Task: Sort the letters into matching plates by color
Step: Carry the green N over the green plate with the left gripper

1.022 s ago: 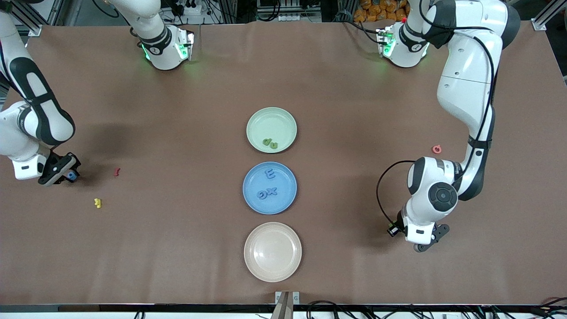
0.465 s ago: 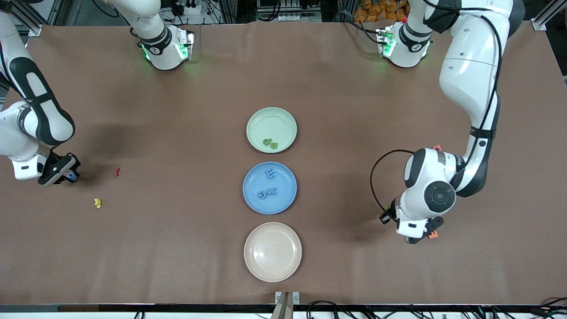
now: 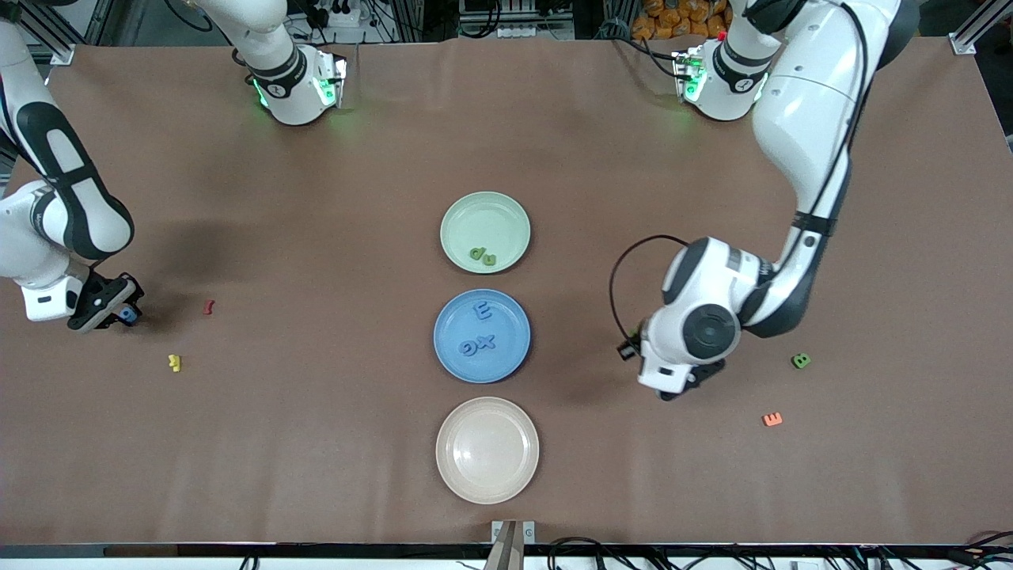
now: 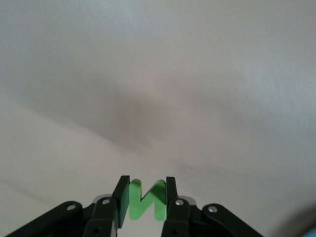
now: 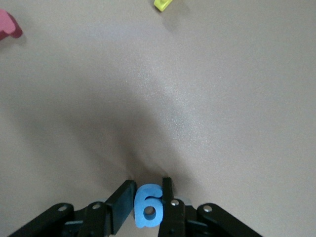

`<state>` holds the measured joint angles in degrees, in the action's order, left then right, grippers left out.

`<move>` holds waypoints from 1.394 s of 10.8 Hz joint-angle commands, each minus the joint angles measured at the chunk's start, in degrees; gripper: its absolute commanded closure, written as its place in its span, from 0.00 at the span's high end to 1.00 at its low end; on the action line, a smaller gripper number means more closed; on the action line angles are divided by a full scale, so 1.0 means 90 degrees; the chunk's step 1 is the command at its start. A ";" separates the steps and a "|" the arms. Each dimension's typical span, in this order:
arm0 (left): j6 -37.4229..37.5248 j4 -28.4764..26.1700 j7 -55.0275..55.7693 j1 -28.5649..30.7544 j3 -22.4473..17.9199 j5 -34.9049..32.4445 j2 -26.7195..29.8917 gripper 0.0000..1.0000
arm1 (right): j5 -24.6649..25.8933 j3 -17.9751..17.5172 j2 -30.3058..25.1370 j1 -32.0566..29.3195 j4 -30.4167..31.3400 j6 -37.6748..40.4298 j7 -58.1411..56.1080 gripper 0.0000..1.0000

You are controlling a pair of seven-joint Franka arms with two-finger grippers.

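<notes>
Left wrist view: left gripper [image 4: 143, 200] jaws clamp a green foam N [image 4: 144, 200], now swinging plateward; right gripper [image 5: 144, 205] pinches a blue foam 6 [image 5: 147, 205].

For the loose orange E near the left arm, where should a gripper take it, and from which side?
Judging by the front view, the orange E lies flat on the table, apart from the green letter. Best come straight down from above and pinch across its outer edges, since nothing crowds it.
</notes>
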<state>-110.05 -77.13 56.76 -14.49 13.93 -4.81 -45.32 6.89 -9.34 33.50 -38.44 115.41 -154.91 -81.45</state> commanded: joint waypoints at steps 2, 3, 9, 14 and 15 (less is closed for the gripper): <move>0.0557 -0.0092 0.0957 -0.1210 0.0034 -0.0013 0.0075 0.00 | -0.0062 -0.0154 0.0106 -0.0153 -0.0020 -0.0024 0.0007 0.17; 0.0577 -0.0092 0.1182 -0.1474 0.0053 0.0026 0.0055 0.00 | -0.0062 -0.0154 0.0106 -0.0153 -0.0030 -0.0015 0.0017 0.16; 0.0529 -0.0063 0.2092 -0.3115 0.0054 0.0446 0.0016 0.00 | -0.0062 -0.0203 0.0027 -0.0065 -0.0137 0.0054 0.0359 0.16; 0.0265 -0.0063 0.2073 -0.3254 0.0044 0.0446 -0.0082 0.40 | -0.0062 -0.0222 0.0027 -0.0046 -0.0177 0.0103 0.0554 0.16; 0.0274 -0.0063 0.1976 -0.3225 0.0025 0.0427 -0.0072 0.99 | -0.0062 -0.0232 0.0027 -0.0046 -0.0186 0.0103 0.0574 0.16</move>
<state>-107.11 -77.95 75.51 -43.85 14.67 -1.95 -46.03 6.87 -10.76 33.52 -38.41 114.45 -154.61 -76.92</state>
